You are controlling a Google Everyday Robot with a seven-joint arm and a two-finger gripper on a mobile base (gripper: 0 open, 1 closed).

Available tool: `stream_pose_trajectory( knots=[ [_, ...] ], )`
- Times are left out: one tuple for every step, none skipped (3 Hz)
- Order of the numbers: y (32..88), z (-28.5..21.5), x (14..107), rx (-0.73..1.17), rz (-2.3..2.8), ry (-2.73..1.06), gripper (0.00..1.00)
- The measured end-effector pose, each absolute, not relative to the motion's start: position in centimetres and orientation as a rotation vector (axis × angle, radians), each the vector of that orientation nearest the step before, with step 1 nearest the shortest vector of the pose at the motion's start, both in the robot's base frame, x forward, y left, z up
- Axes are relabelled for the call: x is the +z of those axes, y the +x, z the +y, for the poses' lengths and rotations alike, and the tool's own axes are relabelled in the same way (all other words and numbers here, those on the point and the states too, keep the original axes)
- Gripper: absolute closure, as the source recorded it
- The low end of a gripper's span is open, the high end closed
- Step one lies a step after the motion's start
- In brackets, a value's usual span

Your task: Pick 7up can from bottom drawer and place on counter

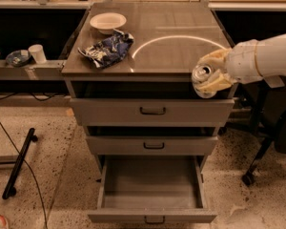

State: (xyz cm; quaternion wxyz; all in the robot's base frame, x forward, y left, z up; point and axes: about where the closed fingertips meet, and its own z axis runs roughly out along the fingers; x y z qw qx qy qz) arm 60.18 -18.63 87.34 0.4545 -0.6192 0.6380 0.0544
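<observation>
My gripper [209, 78] is shut on the 7up can [201, 77], a silvery can with its pull-tab top facing up and left. It holds the can in the air at the front right corner of the counter [181, 51], about level with the counter's front edge. The white arm reaches in from the right. The bottom drawer [152, 185] is pulled open below and its tray shows nothing inside.
A white bowl [107, 21] and a crumpled blue chip bag [106, 48] lie on the counter's left half. The two upper drawers [152, 111] are partly open. A white paper cup [36, 53] and small bowls stand on the left side shelf. A chair base [257, 161] is at the right.
</observation>
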Motion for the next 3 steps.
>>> stream_pose_trajectory(
  knots=[
    [62.7,-17.1,88.5,0.219,1.575,-1.443,1.00],
    [65.1,-15.9,91.4,0.269,1.536,-1.386,1.00],
    [66.2,-15.6,95.0,0.328,1.482,-1.358,1.00]
  ],
)
